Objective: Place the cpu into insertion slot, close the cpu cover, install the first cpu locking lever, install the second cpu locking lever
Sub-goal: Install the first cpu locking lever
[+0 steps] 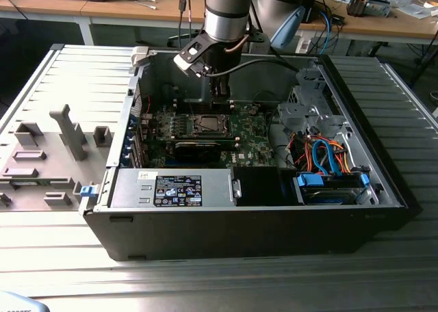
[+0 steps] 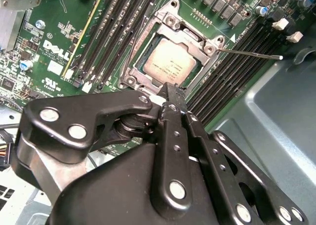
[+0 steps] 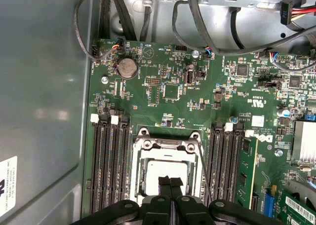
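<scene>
**Exterior view: arm over an open computer, chip seated under its cover**

Seen in the exterior view, the arm (image 1: 226,11) hangs from the top centre of the frame into an open case (image 1: 239,223) lying on its side. Its gripper (image 1: 220,101) is just above the slot (image 1: 198,124), at the middle of the green board. A black card (image 1: 198,148) sits just below the slot in the frame. Blue and orange cables (image 1: 328,158) crowd the case toward the exterior view's right, and a grey panel (image 1: 41,86) lies flat at the exterior view's left.

Both wrist views show the cpu (image 2: 170,62) (image 3: 165,168) sitting in the slot, dull metal top up. The cover (image 2: 190,37) (image 3: 165,146) lies flat over it, and the chip shows through the cut-out. The gripper (image 2: 169,89) (image 3: 171,181) has its fingers pressed together with nothing between them, the tips at one edge of the cover. Whether they touch it cannot be told.

In the second wrist view a thin lever (image 2: 249,54) sticks out from a corner of the cover and reaches across the memory slots (image 2: 232,72). In the first wrist view a lever (image 3: 203,175) runs along one side of the cover, between it and the memory slots (image 3: 106,161). Whether either is latched cannot be told. A coin battery (image 3: 127,67) sits on the board, well apart from the slot.
</scene>
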`<move>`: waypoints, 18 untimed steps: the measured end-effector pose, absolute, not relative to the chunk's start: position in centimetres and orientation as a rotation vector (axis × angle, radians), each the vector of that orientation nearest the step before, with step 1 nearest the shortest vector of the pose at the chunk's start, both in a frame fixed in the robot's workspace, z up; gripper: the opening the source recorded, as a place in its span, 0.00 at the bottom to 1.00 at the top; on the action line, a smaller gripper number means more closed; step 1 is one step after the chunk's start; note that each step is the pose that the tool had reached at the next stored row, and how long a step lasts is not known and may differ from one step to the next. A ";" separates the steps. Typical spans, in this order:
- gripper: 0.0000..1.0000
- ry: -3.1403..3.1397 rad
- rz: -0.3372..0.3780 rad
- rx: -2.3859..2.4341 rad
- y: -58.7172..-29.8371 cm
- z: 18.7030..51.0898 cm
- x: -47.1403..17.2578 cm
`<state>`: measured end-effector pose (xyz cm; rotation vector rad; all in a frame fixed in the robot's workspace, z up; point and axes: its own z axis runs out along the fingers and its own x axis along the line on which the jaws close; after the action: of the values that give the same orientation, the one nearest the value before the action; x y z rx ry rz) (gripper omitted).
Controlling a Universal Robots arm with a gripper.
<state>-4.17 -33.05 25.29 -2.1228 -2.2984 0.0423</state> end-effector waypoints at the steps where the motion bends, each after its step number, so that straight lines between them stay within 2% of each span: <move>1: 0.11 -2.299 0.042 -2.123 -33.0 25.3 -4.2; 18: 0.11 -2.403 0.043 -2.006 -33.0 25.3 -4.2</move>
<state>-4.17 -33.05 25.29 -2.0063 -2.4030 0.0427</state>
